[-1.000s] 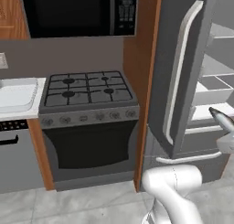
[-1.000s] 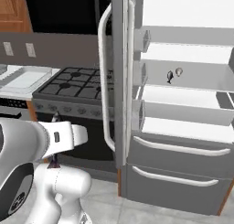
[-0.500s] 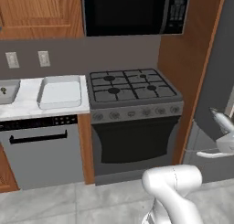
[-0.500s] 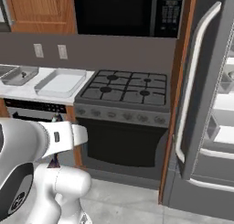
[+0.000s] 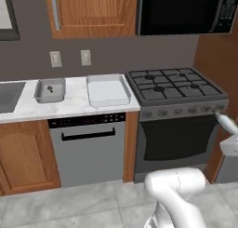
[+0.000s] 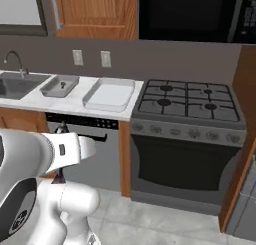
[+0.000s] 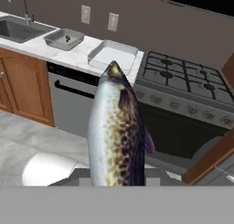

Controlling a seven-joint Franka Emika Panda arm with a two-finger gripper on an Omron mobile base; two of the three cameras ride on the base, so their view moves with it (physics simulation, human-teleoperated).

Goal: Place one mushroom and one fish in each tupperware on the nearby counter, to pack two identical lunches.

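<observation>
We hold a fish (image 7: 118, 131), spotted and silvery, standing upright in the middle of the hand view, clamped at its lower end in the gripper (image 7: 119, 181); the fingertips themselves are hidden behind it. At the right edge of the left base view its pale tip pokes up beside the stove.

Past the fish, upper left of the hand view, we see the counter (image 7: 59, 56) with the small darker tupperware (image 7: 65, 39), a little dark item inside it, and just beside it the larger paler tupperware (image 7: 112, 55). The sink (image 7: 16, 30) sits far left. The black gas stovetop (image 7: 187, 79) sits right of the tubs, the dishwasher (image 5: 89, 148) below them. In the left base view both tubs lie left of centre, near but apart.

Compared with a second ago, the whole view has swung: the open fridge is gone from both base views and the counter now faces us.
</observation>
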